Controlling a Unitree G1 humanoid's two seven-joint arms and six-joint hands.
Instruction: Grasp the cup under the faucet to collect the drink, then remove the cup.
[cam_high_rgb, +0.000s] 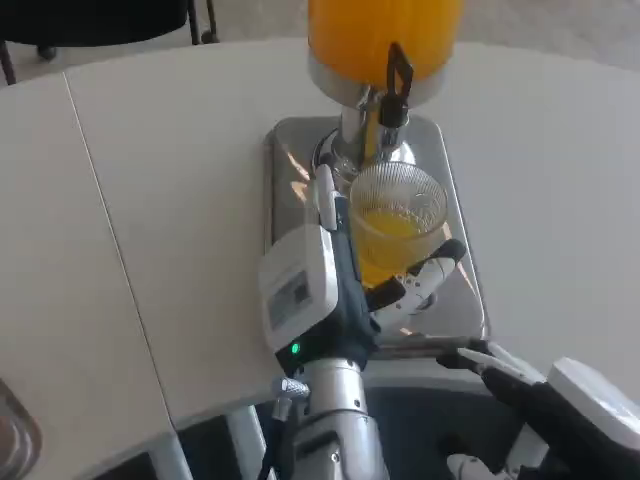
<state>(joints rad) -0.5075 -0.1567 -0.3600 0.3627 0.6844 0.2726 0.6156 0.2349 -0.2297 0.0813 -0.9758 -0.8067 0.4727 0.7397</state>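
Observation:
A clear ribbed cup (398, 215) holding orange juice is held up above the steel drip tray (290, 160), just below the faucet (392, 100) and its black lever. My left hand (335, 270) holds the cup at its left and near side. The orange juice dispenser (385, 35) rises behind it. Near the bottom right corner my right hand (540, 395) hovers at the table's front edge, fingers extended and holding nothing.
The white table (150, 200) spreads wide on the left and right of the tray. A seam runs across its left part. A glass object's edge (15, 435) shows at the bottom left corner.

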